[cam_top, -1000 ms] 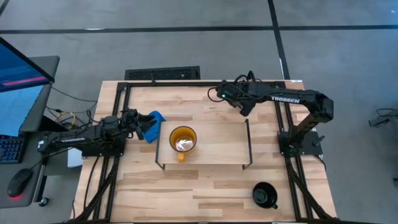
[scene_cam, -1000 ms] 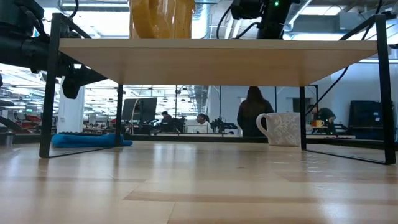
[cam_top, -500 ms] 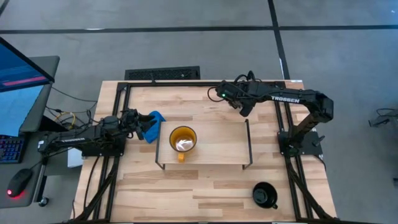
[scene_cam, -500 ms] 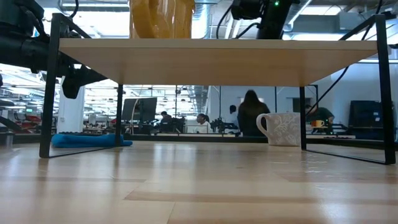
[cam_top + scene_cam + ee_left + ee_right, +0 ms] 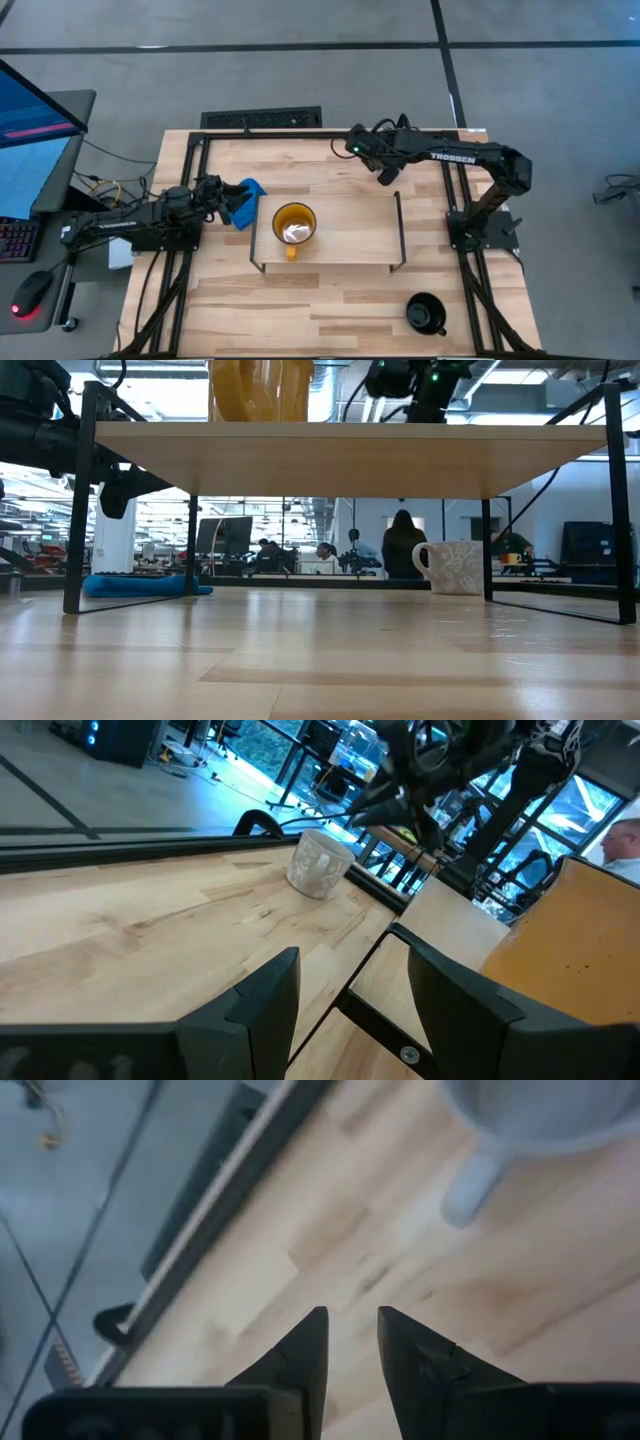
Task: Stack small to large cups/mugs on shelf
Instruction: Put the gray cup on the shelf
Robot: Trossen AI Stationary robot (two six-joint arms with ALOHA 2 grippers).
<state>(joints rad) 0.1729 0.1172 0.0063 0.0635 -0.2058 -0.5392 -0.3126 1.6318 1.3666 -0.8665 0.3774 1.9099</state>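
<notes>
Yellow-orange mug (image 5: 294, 224) on shelf (image 5: 350, 240) — something pale inside, unclear what.

blue cloth (image 5: 247, 190) on tabletop (image 5: 330, 300), keyboard (image 5: 262, 119) beyond, monitor (image 5: 35, 110), mouse (image 5: 32, 292)

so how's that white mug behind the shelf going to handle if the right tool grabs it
The white mug looks rigid and glazed, so probably slippery and breakable if dropped. It stands upright on a wide base, so it is unlikely to tip. Its handle may swing it off-centre in the right tool.
</notes>
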